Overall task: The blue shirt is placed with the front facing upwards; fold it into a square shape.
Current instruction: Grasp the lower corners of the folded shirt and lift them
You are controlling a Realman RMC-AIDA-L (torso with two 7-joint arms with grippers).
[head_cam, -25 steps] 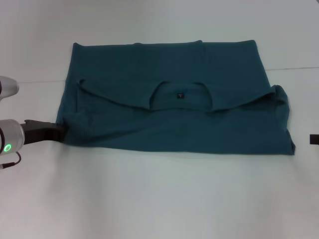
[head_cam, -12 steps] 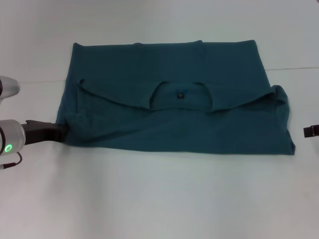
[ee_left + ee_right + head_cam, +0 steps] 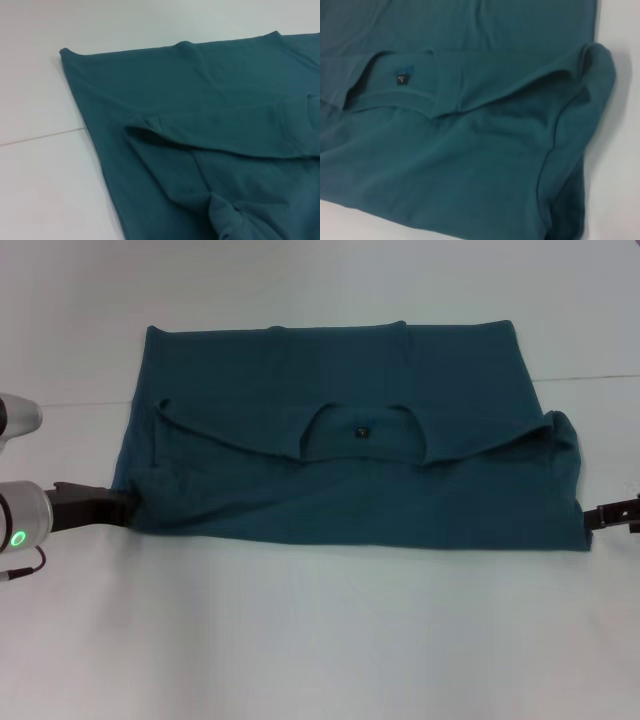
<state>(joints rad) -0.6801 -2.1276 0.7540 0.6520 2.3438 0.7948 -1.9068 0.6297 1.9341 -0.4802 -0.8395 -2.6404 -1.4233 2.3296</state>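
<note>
blue shirt (image 3: pixel 345 455) folded flat on table (image 3: pixel 320 640) | left gripper (image 3: pixel 122 505) at its left corner, fingers unclear | right gripper (image 3: pixel 592 517) at right edge, fingers unclear

Plain white work surface, evenly lit.
The smooth, matte white tabletop (image 3: pixel 320 640) fills every view; a thin grey seam line (image 3: pixel 600 379) crosses it at the far side under soft, diffuse light.

No legible text was found in any view. The blue shirt (image 3: pixel 350 450) carried a small dark label (image 3: pixel 401 79) inside the neckline, at upper left of the right wrist frame; it bore a pale mark too small to read. No chest print showed on the shirt.
</note>
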